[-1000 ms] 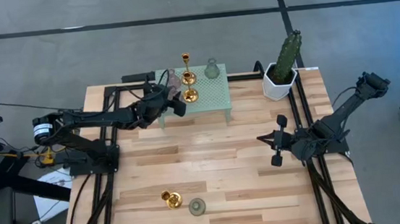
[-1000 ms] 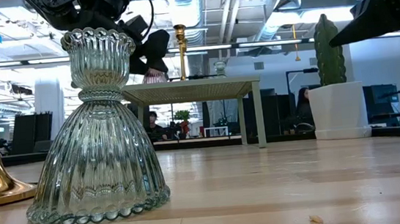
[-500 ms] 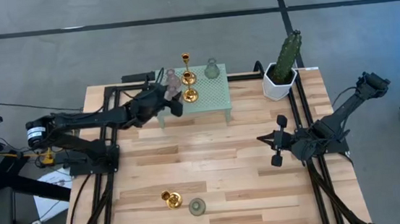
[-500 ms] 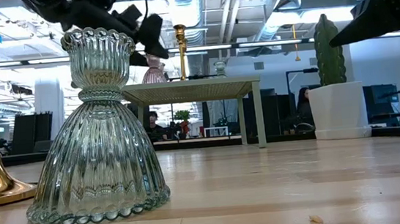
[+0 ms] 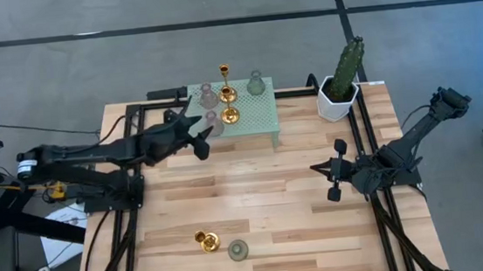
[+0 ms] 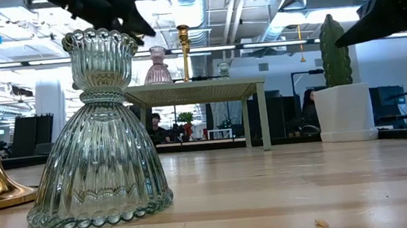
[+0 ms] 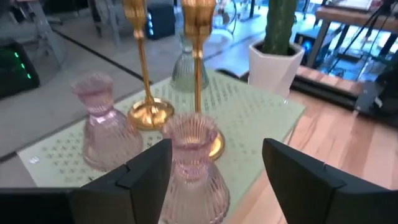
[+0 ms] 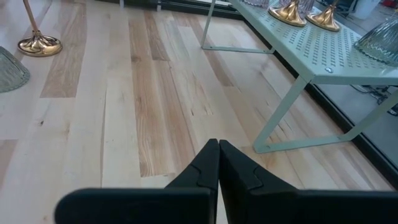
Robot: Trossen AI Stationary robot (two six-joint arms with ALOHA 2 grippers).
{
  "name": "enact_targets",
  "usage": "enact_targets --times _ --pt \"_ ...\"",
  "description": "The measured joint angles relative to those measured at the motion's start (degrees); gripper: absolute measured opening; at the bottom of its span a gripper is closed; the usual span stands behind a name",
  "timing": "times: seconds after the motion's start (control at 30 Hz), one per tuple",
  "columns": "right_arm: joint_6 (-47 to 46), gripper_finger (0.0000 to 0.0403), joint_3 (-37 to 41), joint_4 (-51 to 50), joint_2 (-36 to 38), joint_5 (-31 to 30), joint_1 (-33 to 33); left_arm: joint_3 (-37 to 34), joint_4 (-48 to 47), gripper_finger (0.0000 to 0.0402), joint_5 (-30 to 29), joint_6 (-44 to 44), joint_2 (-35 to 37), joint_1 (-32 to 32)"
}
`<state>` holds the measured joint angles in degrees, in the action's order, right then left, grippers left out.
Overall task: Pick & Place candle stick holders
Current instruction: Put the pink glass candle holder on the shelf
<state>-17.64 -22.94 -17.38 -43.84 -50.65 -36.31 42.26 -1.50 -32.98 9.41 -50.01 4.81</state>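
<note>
On the mint green perforated stand (image 5: 253,115) stand two pink candle stick holders (image 5: 213,118) (image 5: 206,95), two gold ones (image 5: 229,115) (image 5: 227,91) and a sage green one (image 5: 255,83), each upright on its base. My left gripper (image 5: 196,135) is open just off the stand's left end. In its wrist view the closer pink holder (image 7: 193,162) lies ahead of its fingertips, untouched. Near the table's front edge stand a gold holder (image 5: 207,241) and a green glass holder (image 5: 238,250). My right gripper (image 5: 333,180) waits shut at mid-right.
A cactus in a white pot (image 5: 340,87) stands at the far right corner, right of the stand. Bare wooden table (image 5: 256,196) lies between the stand and the two holders at the front. In the low view the green glass holder (image 6: 100,131) fills the foreground.
My left gripper has drawn back from the stand toward the table's left edge and risen a little. The pink holder that stood between its fingers stays upright on the stand's near-left part, now uncovered.
</note>
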Motion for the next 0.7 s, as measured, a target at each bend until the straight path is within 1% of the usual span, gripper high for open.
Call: enact_targets --times 0.07,0.2,0.37,0.47,0.57,0.7 --pt "-0.08 0.0000 0.00 0.04 0.00 0.00 0.02 0.00 -0.21 0.0245 -1.41 -0.42 1.48 -1.04" --pt "-0.42 0.0000 0.00 0.04 -0.01 -0.02 0.00 0.02 -0.34 0.0232 -1.73 -0.27 3.43 -3.03" --pt "-0.42 0.0000 0.00 0.01 0.00 -0.02 0.02 0.03 -2.58 0.0200 -1.27 0.49 2.53 -7.26" --pt "-0.42 0.0000 0.00 -0.05 0.00 -0.08 0.02 -0.28 -2.75 0.0164 -1.06 1.80 -0.24 -9.53" --pt "-0.42 0.0000 0.00 -0.07 -0.01 -0.18 0.00 -1.13 -2.48 0.0121 -1.49 3.48 -3.59 -10.19" --pt "-0.42 0.0000 0.00 -0.03 -0.01 -0.22 0.02 -1.75 -0.24 0.0058 -6.00 5.86 -8.60 -10.16"
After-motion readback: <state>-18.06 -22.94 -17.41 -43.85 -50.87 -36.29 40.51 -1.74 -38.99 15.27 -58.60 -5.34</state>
